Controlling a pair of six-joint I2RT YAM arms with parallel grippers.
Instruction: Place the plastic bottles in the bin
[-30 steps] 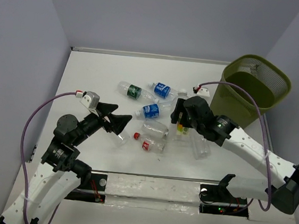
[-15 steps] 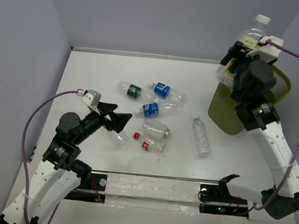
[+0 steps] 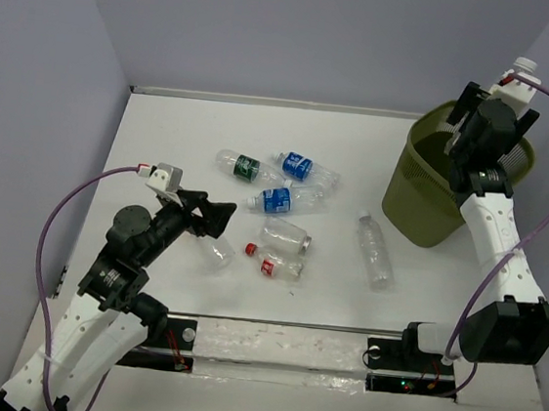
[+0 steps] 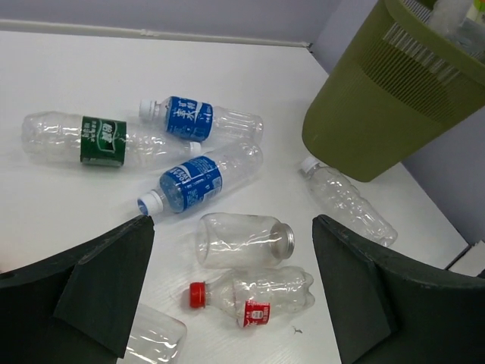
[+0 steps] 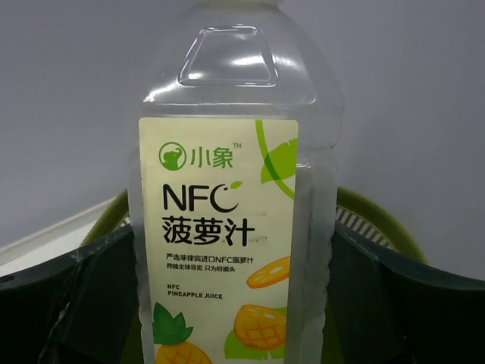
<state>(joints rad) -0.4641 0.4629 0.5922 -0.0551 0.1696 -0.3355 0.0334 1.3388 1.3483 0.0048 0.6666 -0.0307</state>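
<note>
The right tool (image 5: 227, 303) is opening around an upright pineapple juice bottle (image 5: 227, 189) with a yellow-orange label, one finger on each side of its body. The bottle is right at the mouth of the olive-green mesh bin (image 3: 423, 197), which stands at the far right corner of the white surface (image 3: 184, 127).

The left tool (image 3: 214, 217) hangs with its fingers spread wide and nothing between them, over the near left part of the surface.

Six more bottles lie on their sides around the middle of the surface:
- a green-labelled bottle (image 4: 95, 140)
- two blue-labelled bottles (image 4: 198, 120) (image 4: 198, 182) just beside it
- a capless clear bottle (image 4: 241, 240)
- a red-capped bottle (image 4: 254, 292) nearer the front edge
- an unlabelled white-capped bottle (image 4: 345, 201) close to the bin's base

A further clear bottle (image 4: 151, 341) lies under the left tool, only partly seen.
</note>
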